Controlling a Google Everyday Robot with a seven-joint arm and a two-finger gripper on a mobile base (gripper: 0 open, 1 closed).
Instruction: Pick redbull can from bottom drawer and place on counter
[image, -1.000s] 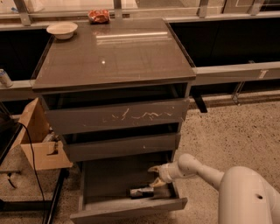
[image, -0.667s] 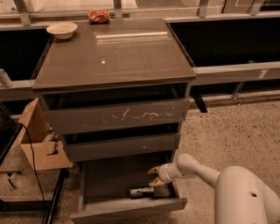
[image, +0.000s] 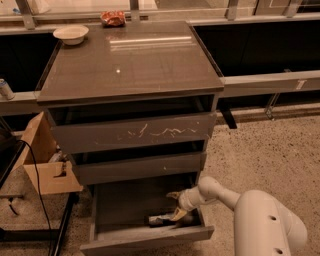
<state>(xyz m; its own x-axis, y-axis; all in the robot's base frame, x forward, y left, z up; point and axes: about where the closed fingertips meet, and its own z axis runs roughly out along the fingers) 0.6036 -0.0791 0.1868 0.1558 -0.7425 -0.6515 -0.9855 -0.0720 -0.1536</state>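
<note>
Gripper (image: 176, 205) inside the open bottom drawer (image: 122, 200), right side.
We note its fingers spread wide, gripping nothing; the redbull can (image: 159, 220) lies on its side near the front panel, just beside the lower finger.

Speckled beige floor (image: 265, 150). Pale ledge (image: 270, 82) along back wall, dark panels (image: 260, 50) above it. Open cardboard box (image: 47, 177) left of grey cabinet (image: 100, 137); black cable (image: 37, 172) draped across box. Warm dim light. Gripper (image: 175, 205) inside bottom drawer (image: 125, 205).
</note>
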